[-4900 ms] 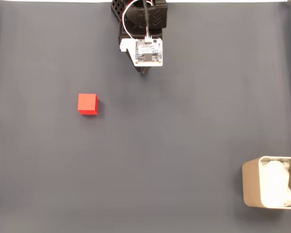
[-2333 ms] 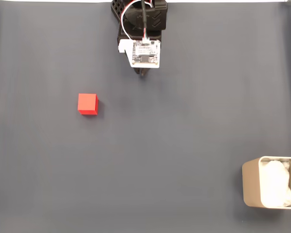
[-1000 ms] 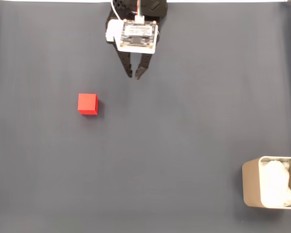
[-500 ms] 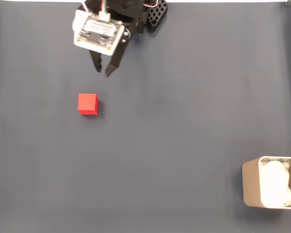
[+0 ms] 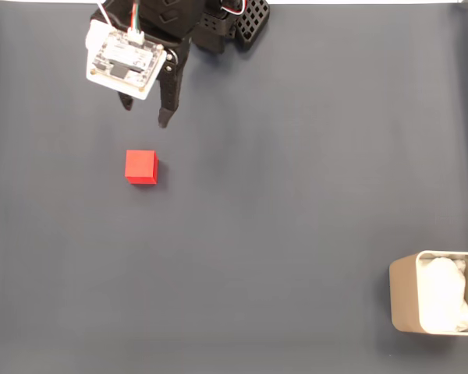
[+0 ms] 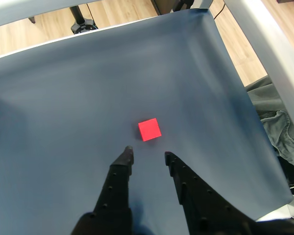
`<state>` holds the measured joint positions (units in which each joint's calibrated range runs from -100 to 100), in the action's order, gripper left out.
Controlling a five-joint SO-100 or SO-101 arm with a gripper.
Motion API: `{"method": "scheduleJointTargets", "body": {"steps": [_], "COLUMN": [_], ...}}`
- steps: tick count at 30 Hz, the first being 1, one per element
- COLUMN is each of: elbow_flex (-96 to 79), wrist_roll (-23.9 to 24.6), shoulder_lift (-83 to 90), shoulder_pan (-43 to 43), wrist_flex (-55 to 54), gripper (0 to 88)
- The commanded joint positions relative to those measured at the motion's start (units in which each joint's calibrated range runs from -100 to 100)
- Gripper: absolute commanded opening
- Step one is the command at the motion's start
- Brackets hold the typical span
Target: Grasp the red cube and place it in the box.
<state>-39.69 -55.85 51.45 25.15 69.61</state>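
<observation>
Claw [image 5: 144, 115] is swinging left from table [image 5: 296, 195] centre w/ jaws now parted and empty, lining up just short of red cube [image 5: 141, 167] in fixed view; approach looks nearly done, grasp pending, box [image 5: 405, 304] well apart at lower right.

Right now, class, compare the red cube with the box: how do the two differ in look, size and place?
The red cube is bright red and sharp-edged; the box is beige-grey with rounded corners. The red cube is solid and far smaller; the box is open-topped, with white lining inside. In the fixed view, the red cube sits upper left, while the box sits at the lower right edge, partly cut off. Both rest on the dark grey cloth.
</observation>
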Motion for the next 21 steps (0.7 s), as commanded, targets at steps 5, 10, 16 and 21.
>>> {"method": "scheduleJointTargets", "body": {"steps": [5,10,16,21], "elbow_flex": [-2.6,-6.4,-8.8,-11.3], "wrist_roll": [-3.8,-5.2,-6.3,-6.5], "shoulder_lift": [-1.5,-3.3,-7.6,-10.2], "shoulder_pan": [2.4,3.4,3.4,3.0], "wrist_flex": [-9.2,-16.2,-23.2,-28.1], "gripper": [24.0,28.1,28.9,29.6]}}
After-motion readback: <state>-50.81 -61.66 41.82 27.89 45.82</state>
